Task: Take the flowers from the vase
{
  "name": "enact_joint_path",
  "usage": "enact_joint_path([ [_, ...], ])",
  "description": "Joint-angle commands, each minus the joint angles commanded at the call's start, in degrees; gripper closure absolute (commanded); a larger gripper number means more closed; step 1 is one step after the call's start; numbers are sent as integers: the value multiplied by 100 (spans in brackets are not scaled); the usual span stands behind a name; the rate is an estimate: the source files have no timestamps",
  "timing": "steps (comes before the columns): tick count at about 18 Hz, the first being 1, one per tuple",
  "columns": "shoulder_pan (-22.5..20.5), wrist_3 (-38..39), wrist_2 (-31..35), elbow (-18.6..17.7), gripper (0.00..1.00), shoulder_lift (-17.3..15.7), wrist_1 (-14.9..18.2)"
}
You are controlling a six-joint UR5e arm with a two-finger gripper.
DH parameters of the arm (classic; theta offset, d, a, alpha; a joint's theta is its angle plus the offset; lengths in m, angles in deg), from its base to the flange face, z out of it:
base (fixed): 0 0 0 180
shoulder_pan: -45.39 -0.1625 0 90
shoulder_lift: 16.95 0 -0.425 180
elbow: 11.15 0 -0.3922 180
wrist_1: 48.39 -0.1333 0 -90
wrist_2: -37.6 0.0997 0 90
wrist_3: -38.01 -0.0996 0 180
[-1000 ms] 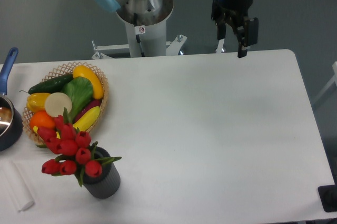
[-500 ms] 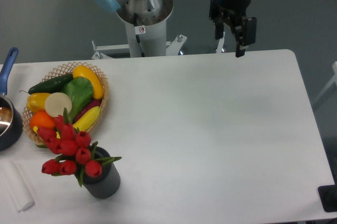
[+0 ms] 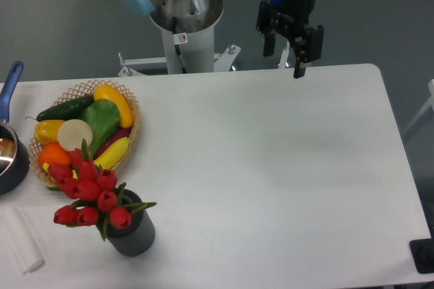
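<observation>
The flowers [image 3: 87, 190] are standing in the vase [image 3: 132, 232] at the near left. The gripper [image 3: 283, 60] is hanging wide and empty over the far edge, well apart.

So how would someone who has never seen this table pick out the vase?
Start at the wicker basket of toy produce on the table's left side. Just in front of it stands the vase: a small, dark grey ribbed cylinder, the only container holding the red flowers.
</observation>
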Motion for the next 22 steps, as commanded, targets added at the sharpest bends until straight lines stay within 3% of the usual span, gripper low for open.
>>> enact_joint_path([
  [3,0,741,-643,-26,0,79,-18],
  [9,228,997,-1214,-500,0,44,-140],
  [13,439,1331,-2084,-571,0,290,-229],
  [17,738,1821,-2271,-589,0,571,-877],
  [22,1212,2797,-2218,-501,0,1098,-2099],
])
